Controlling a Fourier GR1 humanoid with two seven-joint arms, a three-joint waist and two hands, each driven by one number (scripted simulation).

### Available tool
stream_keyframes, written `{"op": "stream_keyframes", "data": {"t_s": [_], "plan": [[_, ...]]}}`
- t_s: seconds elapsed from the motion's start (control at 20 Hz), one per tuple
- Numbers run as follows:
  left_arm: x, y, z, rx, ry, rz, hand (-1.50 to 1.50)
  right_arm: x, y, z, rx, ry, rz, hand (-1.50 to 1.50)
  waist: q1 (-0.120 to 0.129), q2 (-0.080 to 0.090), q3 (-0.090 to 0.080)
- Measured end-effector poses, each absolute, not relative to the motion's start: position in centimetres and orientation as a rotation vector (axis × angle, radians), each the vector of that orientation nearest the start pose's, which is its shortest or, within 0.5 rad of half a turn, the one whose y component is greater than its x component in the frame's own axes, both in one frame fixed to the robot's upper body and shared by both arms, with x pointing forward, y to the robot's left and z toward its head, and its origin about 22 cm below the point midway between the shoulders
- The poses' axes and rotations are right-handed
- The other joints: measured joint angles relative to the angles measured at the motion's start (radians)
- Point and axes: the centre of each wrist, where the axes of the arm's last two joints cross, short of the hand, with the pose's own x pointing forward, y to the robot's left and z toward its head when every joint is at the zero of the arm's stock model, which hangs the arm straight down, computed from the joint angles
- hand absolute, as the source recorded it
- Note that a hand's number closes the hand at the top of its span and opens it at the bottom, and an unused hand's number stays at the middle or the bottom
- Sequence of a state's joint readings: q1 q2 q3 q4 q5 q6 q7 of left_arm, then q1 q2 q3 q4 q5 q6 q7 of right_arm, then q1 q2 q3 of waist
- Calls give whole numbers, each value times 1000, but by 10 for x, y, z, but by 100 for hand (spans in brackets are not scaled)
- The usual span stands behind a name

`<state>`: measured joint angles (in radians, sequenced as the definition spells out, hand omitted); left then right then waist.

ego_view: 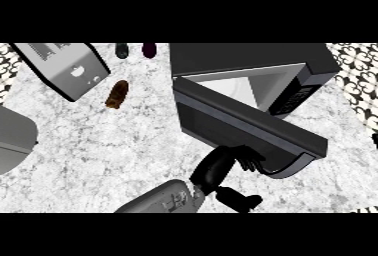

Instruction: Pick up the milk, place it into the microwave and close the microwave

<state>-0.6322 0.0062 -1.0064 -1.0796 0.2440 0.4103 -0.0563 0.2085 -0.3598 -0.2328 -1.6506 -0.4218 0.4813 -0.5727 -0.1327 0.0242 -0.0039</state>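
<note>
Plainly, milk: no carton or bottle shows on the counter; if it is in the microwave, the door and cavity walls hide it, so I cannot tell where it lies.
Microwave [255, 62]: upper right of the frame, dark body, its pale cavity showing through the gap behind the door.
What the cavity holds: only light walls and floor can be seen; nothing inside can be made out.
Door [247, 127]: a long dark slab running from centre frame down toward the lower right, partly swung, its long axis slanting across the front of the cavity.
Left hand [225, 167]: lower centre, its black fingers against the lower outer face of the door, close to the door's curved lower end; they look bent over the door's edge, holding nothing else.
Deciding relation: the door lies up and right of the hand, so my guess is a push toward the upper right would shut it.
Right hand: not in the frame, so the left one is nearer.
Toaster [66, 67]: upper left, tilted.
Brown item [117, 94]: small, oblong, on the counter right of the toaster.
Two small dark things [135, 50]: top edge.
Grey shape [15, 137]: left edge, cut off.
Counter [111, 150]: pale speckled stone.
</note>
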Motion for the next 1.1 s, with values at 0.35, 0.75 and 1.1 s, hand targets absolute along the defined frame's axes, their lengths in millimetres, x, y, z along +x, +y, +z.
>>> {"op": "stream_keyframes", "data": {"t_s": [0.35,0.75,1.1], "plan": [[276,-9,23,-350,-1698,-706,150,198,-367,54,364,-2150,183,-150,-72,18,-3],[304,-17,50,-341,-1768,-613,150,208,-365,79,431,-2180,262,-150,-153,35,-1],[328,-21,72,-304,-1806,-562,150,213,-366,94,494,-2176,315,-150,-209,49,1]]}}
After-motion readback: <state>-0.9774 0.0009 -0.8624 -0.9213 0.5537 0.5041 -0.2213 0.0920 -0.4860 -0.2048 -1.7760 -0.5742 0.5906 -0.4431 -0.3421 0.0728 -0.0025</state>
